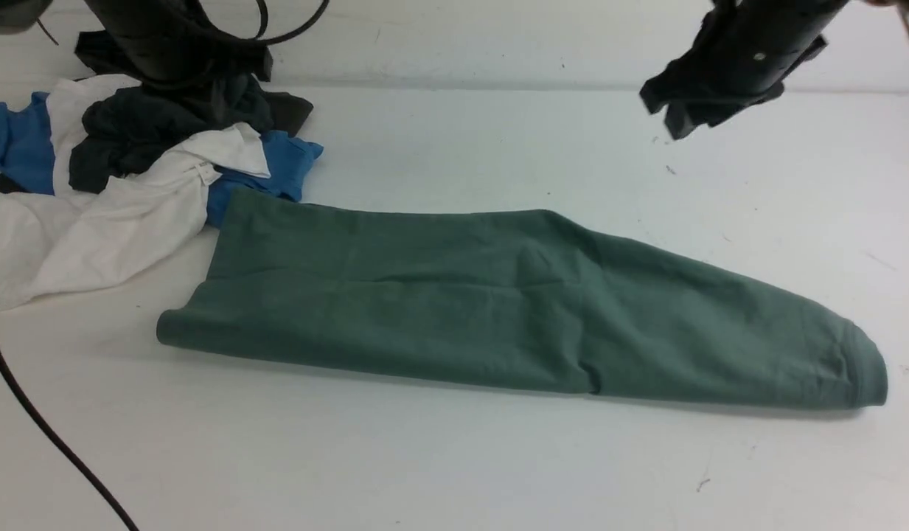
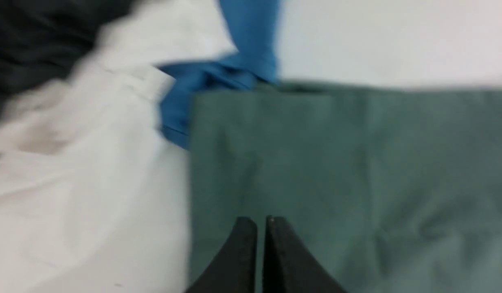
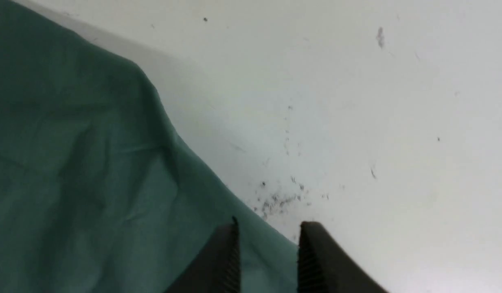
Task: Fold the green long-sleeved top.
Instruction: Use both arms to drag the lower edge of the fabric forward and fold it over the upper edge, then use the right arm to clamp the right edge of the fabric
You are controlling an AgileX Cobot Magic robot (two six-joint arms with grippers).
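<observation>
- I have two pincers, and neither one holds any cloth.
- My left gripper (image 2: pixel 261 224) is narrowed to a thin slit, its two black fingertips almost meeting with nothing between them. It hangs over the left end of the green long-sleeved top (image 1: pixel 513 302); the tips are well above the cloth.
- My right gripper (image 3: pixel 269 232) stands part-way apart, with a clear gap between its two ribbed fingers and nothing in that gap. Through it I see the top's edge and the bare table (image 1: pixel 454 457).
- In the front view that right pincer is raised above the table's far right part, well apart from the top.
- There is one green top. It lies flat on the table as a single long band running from left of centre out to the right, where it tapers.
- One ribbed cuff (image 1: pixel 867 369) shows, at the top's right end.
- One heap of other clothes sits at the far left, in three colours: a blue garment (image 1: pixel 19 140), a white garment (image 1: pixel 115 221) and a dark grey garment (image 1: pixel 144 125). The blue one touches the top's far left corner.
- One black cable (image 1: pixel 34 420) crosses the near left corner of the table.
- One scatter of dark specks (image 3: pixel 279 199) lies on the table just beside the top's edge.
</observation>
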